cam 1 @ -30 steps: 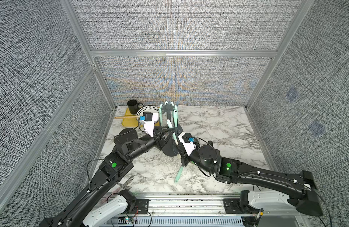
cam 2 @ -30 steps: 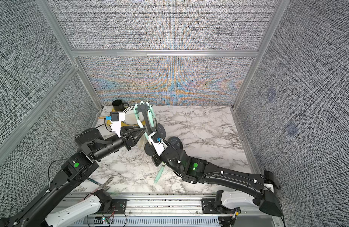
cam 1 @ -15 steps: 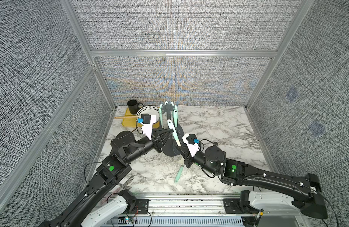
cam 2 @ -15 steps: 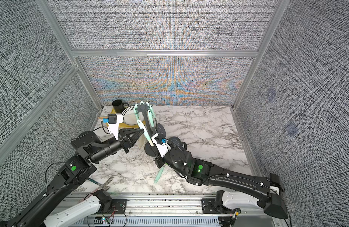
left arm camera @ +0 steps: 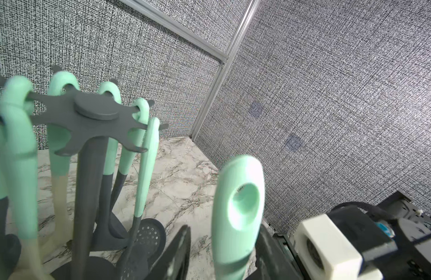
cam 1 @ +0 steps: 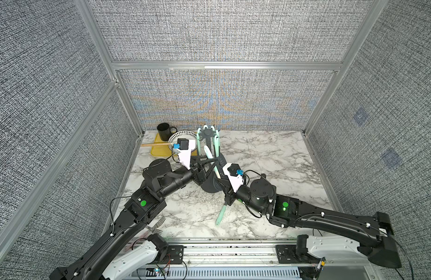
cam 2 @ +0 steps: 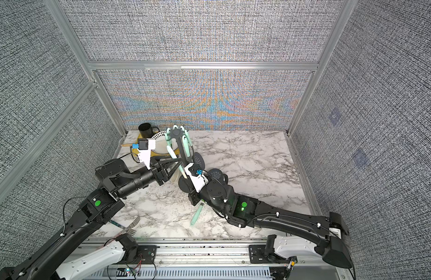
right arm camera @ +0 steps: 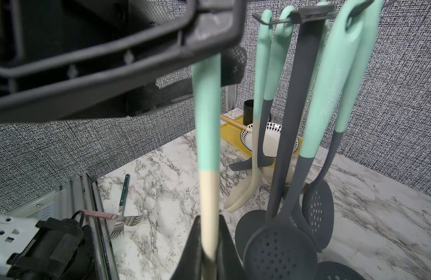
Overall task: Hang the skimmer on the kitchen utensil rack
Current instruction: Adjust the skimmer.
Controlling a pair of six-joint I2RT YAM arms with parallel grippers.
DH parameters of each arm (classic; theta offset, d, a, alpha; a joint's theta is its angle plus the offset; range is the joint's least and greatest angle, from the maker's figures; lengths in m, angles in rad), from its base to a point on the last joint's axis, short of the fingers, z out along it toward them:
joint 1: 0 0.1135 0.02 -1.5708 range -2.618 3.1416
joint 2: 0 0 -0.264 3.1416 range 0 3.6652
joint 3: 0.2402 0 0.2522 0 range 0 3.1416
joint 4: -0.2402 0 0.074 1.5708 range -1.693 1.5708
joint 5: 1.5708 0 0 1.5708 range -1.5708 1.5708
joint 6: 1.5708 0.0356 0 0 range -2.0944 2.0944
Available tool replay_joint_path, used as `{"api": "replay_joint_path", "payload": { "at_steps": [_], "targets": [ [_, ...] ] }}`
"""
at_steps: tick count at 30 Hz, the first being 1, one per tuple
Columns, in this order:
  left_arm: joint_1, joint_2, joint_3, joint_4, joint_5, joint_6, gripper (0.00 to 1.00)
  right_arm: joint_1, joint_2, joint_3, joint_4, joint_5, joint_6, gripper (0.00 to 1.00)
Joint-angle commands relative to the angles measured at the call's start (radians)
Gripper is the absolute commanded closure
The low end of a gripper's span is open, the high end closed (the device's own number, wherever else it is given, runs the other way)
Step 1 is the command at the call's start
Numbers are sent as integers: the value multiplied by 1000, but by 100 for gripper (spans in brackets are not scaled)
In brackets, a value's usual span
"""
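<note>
The skimmer stands nearly upright beside the kitchen utensil rack, mint handle up and cream shaft down; its head is hidden. My right gripper is shut on the cream shaft, low by the rack's base in a top view. My left gripper is open around the mint handle: one finger touches it, the other stands apart. The handle's hole sits below the rack's star-shaped crown. Several mint-handled utensils hang from the rack's hooks.
A black mug, a patterned bowl and a wooden handle sit on a yellow tray at the back left. Forks lie at the front left. Another mint handle lies on the marble under my right wrist.
My left gripper's jaws have spread apart on the skimmer's handle. My right arm has shifted slightly to the right, still gripping the shaft. The skimmer has barely moved.
</note>
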Motion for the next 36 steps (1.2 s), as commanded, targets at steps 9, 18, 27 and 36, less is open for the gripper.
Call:
{"api": "replay_joint_path", "payload": {
  "at_steps": [9, 18, 27, 36],
  "targets": [
    [1, 6, 11, 45, -35, -7, 86, 15, 41, 18, 34, 7, -3, 100],
    [1, -34, -4, 61, 71, 89, 99, -22, -88, -61, 60, -102, -6, 55],
    [2, -4, 58, 6, 522, 576, 99, -387, -212, -60, 20, -916, 3, 19],
    [5, 174, 232, -69, 716, 760, 99, -496, -99, 17, 67, -1304, 7, 19]
  ]
}}
